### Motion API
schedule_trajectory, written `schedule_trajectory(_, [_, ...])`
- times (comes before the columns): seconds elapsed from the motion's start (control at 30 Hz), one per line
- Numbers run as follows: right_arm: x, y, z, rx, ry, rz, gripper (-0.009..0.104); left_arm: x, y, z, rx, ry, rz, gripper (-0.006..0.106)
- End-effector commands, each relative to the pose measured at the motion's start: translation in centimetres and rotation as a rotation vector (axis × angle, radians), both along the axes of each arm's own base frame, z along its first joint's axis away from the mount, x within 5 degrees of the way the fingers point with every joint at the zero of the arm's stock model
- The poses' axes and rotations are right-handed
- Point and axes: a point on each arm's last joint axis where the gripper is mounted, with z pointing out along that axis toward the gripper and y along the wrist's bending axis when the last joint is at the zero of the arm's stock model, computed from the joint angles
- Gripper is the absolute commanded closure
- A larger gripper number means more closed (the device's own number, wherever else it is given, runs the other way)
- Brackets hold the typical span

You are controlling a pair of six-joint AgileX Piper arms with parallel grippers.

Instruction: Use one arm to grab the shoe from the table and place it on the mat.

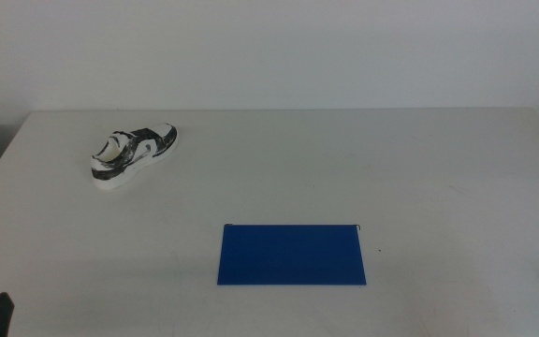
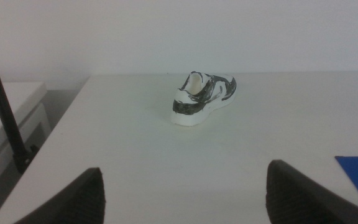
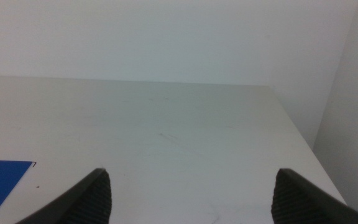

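a black pole [image 2: 2,102] and a white cabinet [image 2: 5,134] stand beside the tabletop.

Middle view: high, looking forward and down over the whole table [image 1: 419,178] to the back wall. Left wrist view: low near the table's front left corner, facing the shoe [image 2: 202,98] by the far edge. Right wrist view: low, facing the far right corner. Shared by all three: the mat [image 1: 292,254].

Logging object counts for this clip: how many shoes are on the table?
1. The small white sneaker with black and grey mottled panels stands on the off-white tabletop at its far left, apart from the deep-blue rectangular mat. None seems hidden.
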Motion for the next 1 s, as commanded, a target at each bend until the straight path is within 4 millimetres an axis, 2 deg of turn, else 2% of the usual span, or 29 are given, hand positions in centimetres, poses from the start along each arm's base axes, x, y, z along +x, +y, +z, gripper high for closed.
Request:
schedule_trajectory(0.0, [-0.2,-0.1,1.2,-0.025,-0.109,-0.008,0.029,-0.1,0.1,1.3,0.013,-0.114,0.006,0.015])
schedule_trajectory(0.13, [-0.2,-0.1,1.2,-0.025,-0.109,-0.008,0.029,0.1,0.1,3.5,0.105,-0.118,0.002,0.015])
schedule_trajectory(0.3, [-0.2,-0.1,1.2,-0.025,-0.109,-0.008,0.029,1.4,0.1,7.1,0.107,-0.095,0.000,0.015])
schedule_trajectory(0.43, [-0.2,-0.1,1.2,-0.025,-0.109,-0.008,0.029,3.1,0.1,10.1,0.098,-0.066,-0.002,0.015])
schedule_trajectory(0.7, [-0.2,-0.1,1.2,-0.025,-0.109,-0.008,0.029,7.8,0.0,16.3,0.062,0.048,-0.019,0.015])
schedule_trajectory(0.97, [-0.2,-0.1,1.2,-0.025,-0.109,-0.008,0.029,11.3,-0.3,19.0,0.009,0.170,-0.047,0.015])
